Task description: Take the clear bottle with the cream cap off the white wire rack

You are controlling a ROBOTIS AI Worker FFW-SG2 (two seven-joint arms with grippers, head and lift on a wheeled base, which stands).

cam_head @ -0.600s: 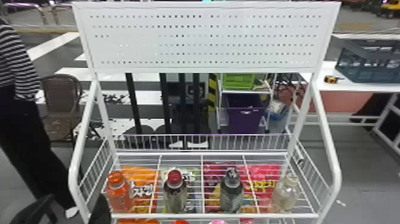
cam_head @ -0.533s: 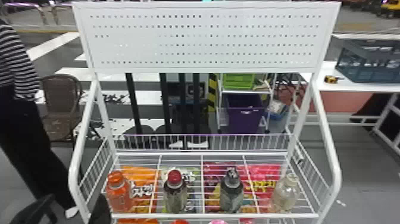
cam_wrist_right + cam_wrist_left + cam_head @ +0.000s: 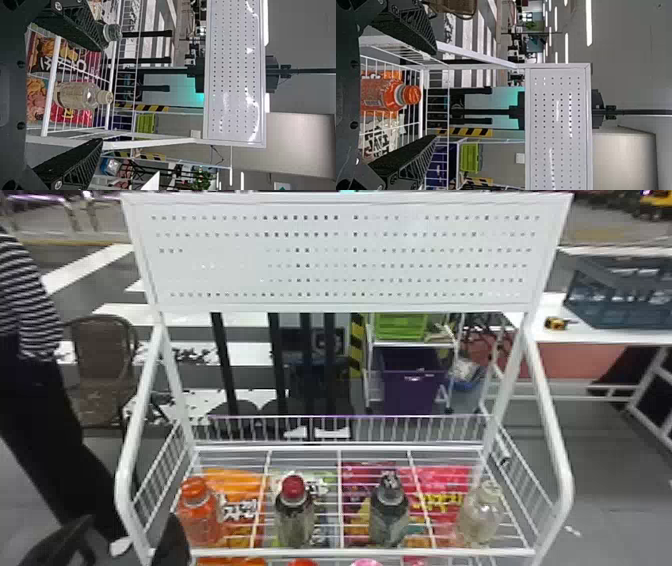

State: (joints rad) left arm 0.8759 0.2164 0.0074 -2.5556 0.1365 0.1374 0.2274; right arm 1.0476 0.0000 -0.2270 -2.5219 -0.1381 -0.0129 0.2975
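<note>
Plainly, the clear bottle with the cream cap [image 3: 480,517] is found upright on the white wire rack [image 3: 335,551], between four and five o'clock on the head view's dial. By the right pincer [image 3: 102,95], seen in the right wrist view, nothing is pinched; its fingers are spread wide, and the clear bottle is framed in the gap between them, ungripped. Toward eight o'clock in the head view, the left pincer [image 3: 130,521] is held low near the rack's corner, its fingers likewise spread and nothing clasped. An orange bottle [image 3: 199,517] is stood between seven and eight o'clock, a red-capped bottle [image 3: 294,517] between six and seven, and a dark-capped bottle [image 3: 389,515] just past five. Snack bags [image 3: 240,485] are seen through the wires. At twelve, the rack is topped by a perforated white panel [image 3: 345,255]. Behind it, a purple bin [image 3: 410,390] is placed at three, with a green crate [image 3: 400,327] above, near two.
</note>
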